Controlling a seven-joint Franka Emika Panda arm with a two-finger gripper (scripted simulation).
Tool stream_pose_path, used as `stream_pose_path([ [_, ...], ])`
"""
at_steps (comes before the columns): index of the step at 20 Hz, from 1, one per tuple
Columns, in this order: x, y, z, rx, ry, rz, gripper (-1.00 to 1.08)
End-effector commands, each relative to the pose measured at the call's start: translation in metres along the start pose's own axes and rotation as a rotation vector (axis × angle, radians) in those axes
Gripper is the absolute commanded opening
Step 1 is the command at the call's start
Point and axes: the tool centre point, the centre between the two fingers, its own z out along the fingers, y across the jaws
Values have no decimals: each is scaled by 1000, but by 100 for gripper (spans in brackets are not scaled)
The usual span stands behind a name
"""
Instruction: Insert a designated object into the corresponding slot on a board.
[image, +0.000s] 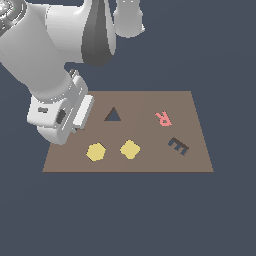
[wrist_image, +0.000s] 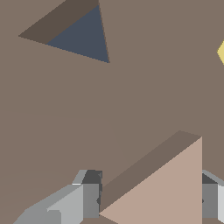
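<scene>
The tool (wrist_image: 146, 205) grips the triangle (wrist_image: 168, 192) flat between its fingers (wrist_image: 89, 199), one corner pointing sideways, apart from the slot (wrist_image: 83, 37).

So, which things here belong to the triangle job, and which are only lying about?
Belong to the job:
- triangle, between the end effector fingers
- triangular slot
- board

Only lying about:
- yellow hexagon
- other yellow shape
- pink R
- E cut-out

Triangle block (wrist_image: 166, 192) between gripper (wrist_image: 148, 199) fingers, seemingly over board (image: 150, 160), near slot (image: 113, 115).
</scene>
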Motion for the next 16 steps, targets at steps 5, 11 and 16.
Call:
stream_pose_path([
  [5,9,7,-1,-1,0,-180,-100],
  [11,22,13,-2,-1,-1,-412,-100],
  [16,35,16,-3,-2,-1,-642,-100],
])
